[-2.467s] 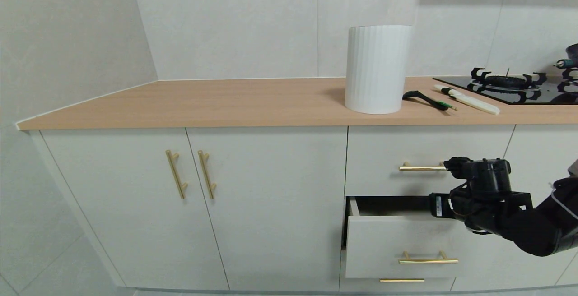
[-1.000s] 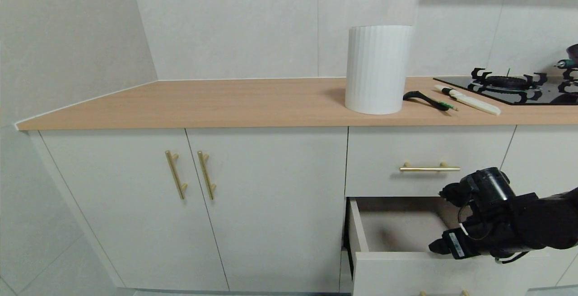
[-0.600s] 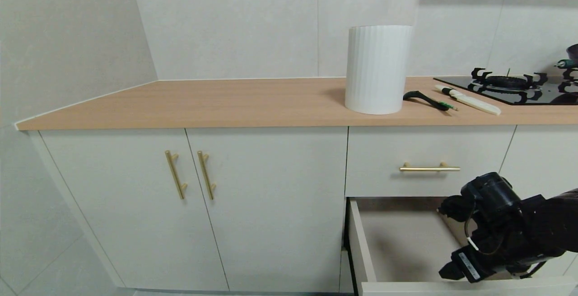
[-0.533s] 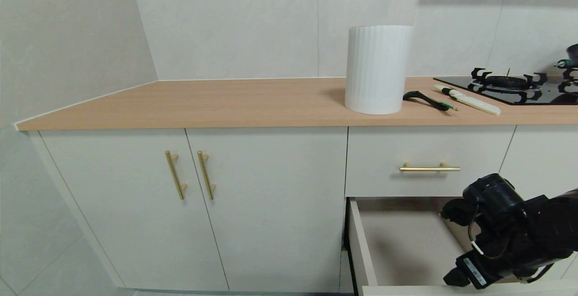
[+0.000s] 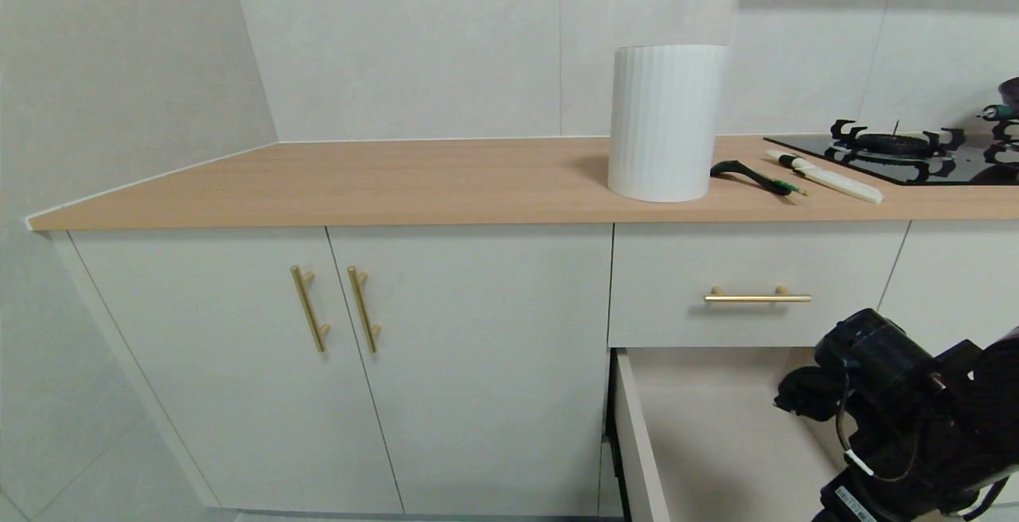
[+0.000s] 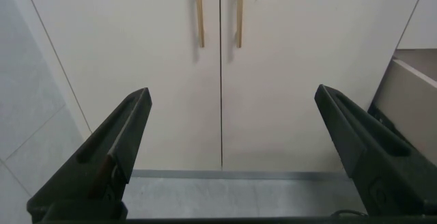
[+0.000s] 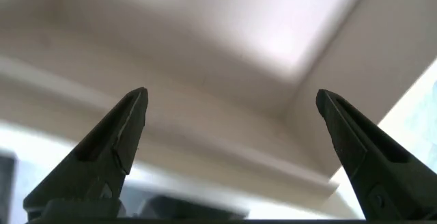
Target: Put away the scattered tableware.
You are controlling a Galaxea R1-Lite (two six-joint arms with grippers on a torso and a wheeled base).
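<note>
On the wooden counter (image 5: 398,180), a black-handled utensil with a green tip (image 5: 752,177) and a long white utensil (image 5: 828,176) lie to the right of a tall white ribbed container (image 5: 665,120). Below them the second drawer (image 5: 637,442) stands pulled out, its beige inside bare. My right arm (image 5: 884,403) is over the drawer's front right part. In the right wrist view my right gripper (image 7: 231,94) is open, facing the drawer's inside (image 7: 225,39) with nothing between its fingers. My left gripper (image 6: 232,91) hangs open, low before the cabinet doors (image 6: 220,67).
A gas hob (image 5: 892,148) sits on the counter at the far right. The top drawer (image 5: 756,283) with its gold handle is closed, as are the double doors (image 5: 334,347) on the left. The tiled wall closes the left side.
The second drawer has slid far out from partly open. My right arm came back toward me and lower along with it. The items on the counter have not moved.
</note>
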